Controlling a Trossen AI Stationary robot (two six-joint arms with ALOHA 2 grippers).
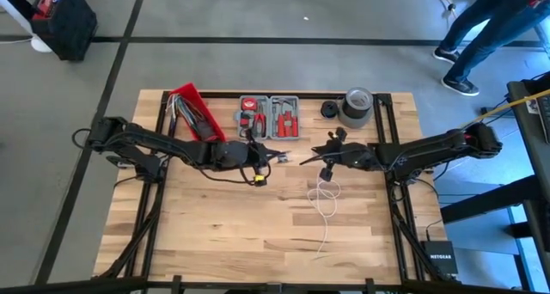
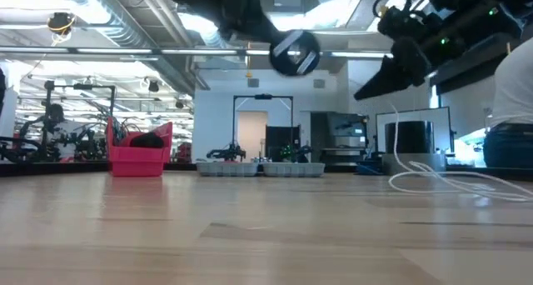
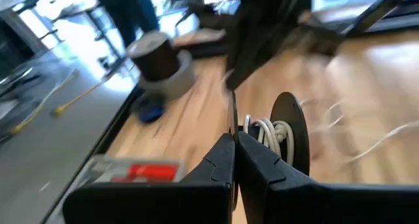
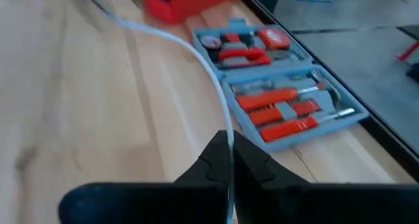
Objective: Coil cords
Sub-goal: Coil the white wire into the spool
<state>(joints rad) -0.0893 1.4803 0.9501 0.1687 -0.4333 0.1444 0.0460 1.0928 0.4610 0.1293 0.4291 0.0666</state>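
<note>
High view: both arms meet above the middle of the wooden table (image 1: 215, 234). The right gripper (image 4: 230, 160) is clenched on the white cord (image 4: 216, 86), which hangs slack from its fingertips down to the table. The left one is clamped too, on the black spool (image 3: 291, 129) (white cord wound on it). The rest of the cord lies in loose loops on the table below the right gripper, trailing toward the front edge. A grey tool case (image 1: 269, 117) sits behind.

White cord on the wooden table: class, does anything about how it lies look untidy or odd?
Yes. The thin white cord trails loose across the wooden table in uneven loops instead of a coil, one stretch rising to the right gripper, which is shut on it.
</note>
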